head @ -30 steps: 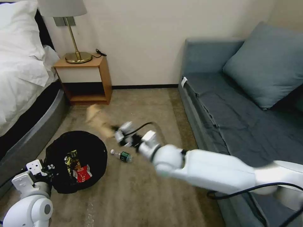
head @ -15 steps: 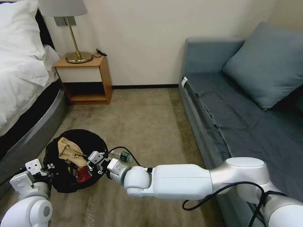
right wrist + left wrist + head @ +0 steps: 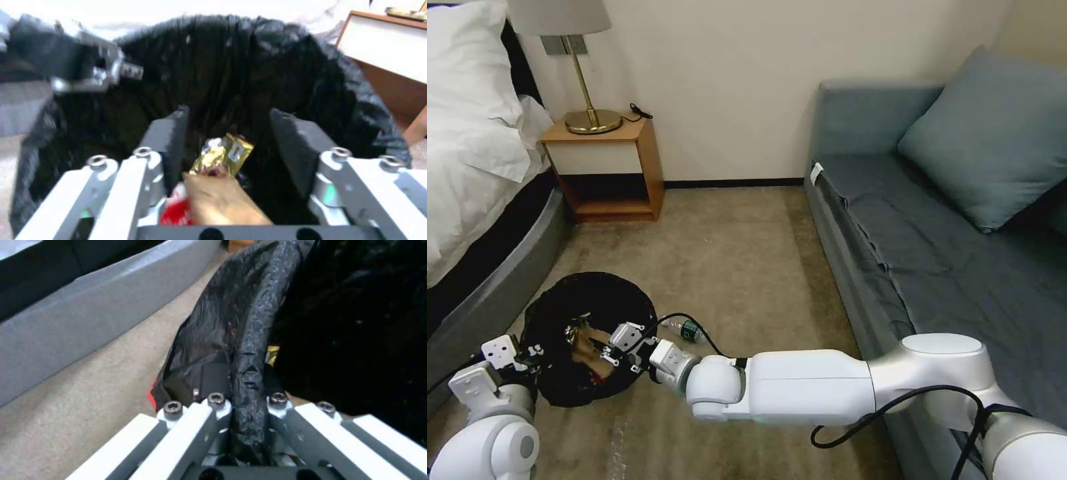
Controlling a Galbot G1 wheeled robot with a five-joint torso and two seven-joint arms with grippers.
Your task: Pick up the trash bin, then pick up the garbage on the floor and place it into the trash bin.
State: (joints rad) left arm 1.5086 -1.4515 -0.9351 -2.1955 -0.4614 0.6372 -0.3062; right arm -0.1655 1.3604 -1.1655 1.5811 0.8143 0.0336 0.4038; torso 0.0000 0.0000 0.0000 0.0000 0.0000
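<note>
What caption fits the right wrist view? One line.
Right gripper, fingers open, above tan paper bag inside trash bin.

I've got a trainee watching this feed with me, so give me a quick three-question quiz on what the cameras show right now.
1. True or false: the right end effector is open over the trash bin.
2. Which litter piece lies on the carpet beside the bin? A) tan paper bag B) clear bottle with green label C) red-and-white packet
3. What does the left end effector grip?

Key:
1. True. Its fingers stand apart above the tan paper bag, the yellow-black wrapper and the red-and-white packet inside.
2. B, the clear bottle.
3. The bin's bag-lined rim.
</note>
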